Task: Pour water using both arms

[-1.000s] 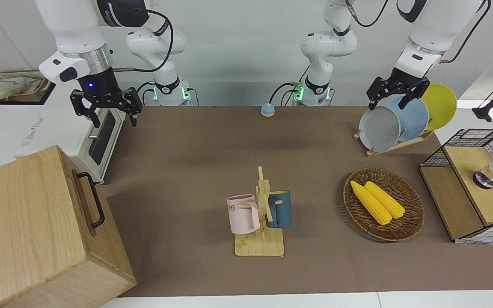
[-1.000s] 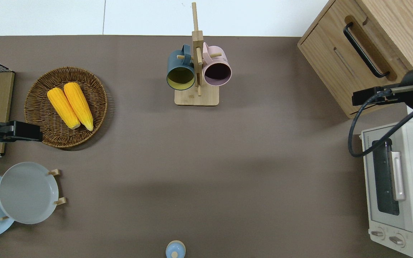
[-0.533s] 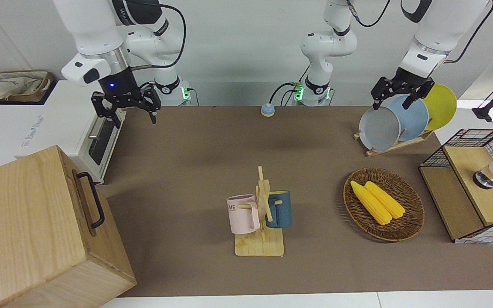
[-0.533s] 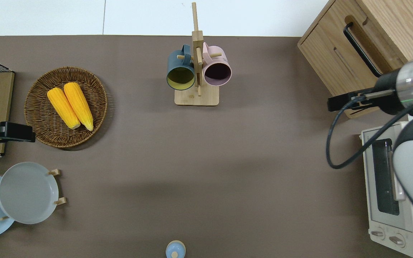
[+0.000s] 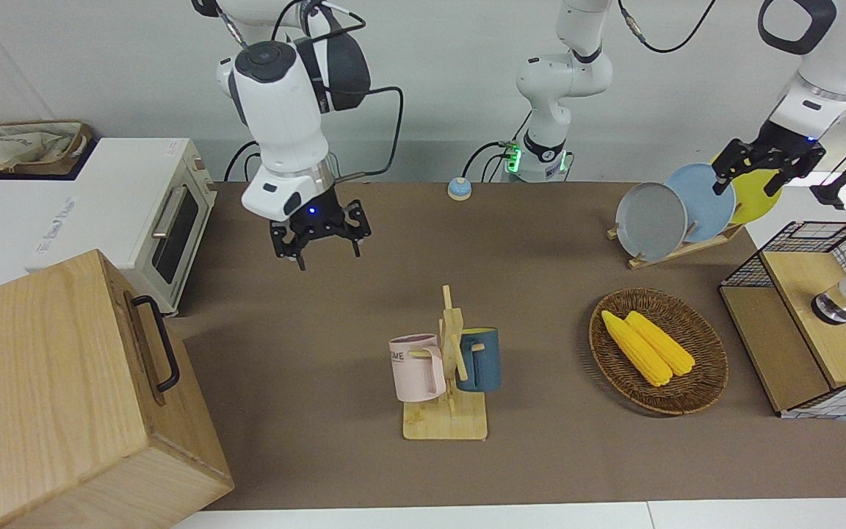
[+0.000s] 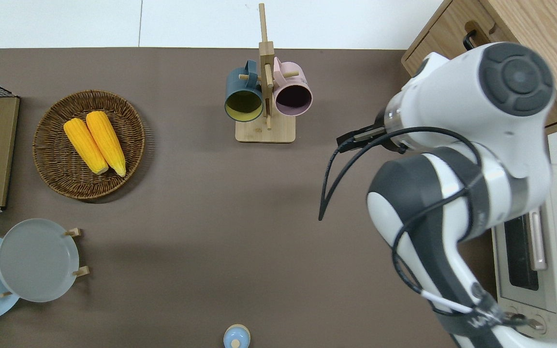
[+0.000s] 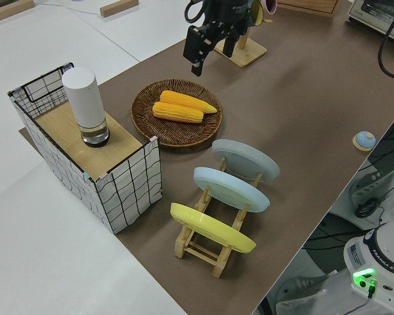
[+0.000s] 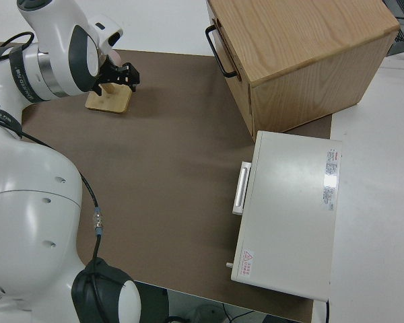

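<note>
Right claw moved over table, corn in basket

Front camera faces robots; overhead looks straight down; both share mug rack mid-table.
</note>
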`<control>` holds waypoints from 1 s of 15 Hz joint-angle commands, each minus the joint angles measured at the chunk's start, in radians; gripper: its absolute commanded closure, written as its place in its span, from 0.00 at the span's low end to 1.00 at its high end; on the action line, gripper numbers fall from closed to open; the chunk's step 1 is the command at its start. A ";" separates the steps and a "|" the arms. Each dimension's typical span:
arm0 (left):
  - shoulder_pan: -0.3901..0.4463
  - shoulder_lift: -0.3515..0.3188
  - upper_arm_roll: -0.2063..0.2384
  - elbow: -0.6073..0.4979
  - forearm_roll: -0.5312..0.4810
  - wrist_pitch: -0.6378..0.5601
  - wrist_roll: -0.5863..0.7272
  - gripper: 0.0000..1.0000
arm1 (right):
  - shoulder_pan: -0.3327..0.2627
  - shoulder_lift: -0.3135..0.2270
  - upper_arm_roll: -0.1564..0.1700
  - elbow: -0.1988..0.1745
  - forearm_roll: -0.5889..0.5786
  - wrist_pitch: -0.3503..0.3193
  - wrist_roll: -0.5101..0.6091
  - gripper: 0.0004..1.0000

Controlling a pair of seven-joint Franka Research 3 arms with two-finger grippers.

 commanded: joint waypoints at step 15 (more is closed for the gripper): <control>0.178 0.132 0.201 -0.018 -0.274 0.362 0.432 0.00 | 0.082 0.315 -0.007 0.113 -0.069 0.573 -0.014 0.04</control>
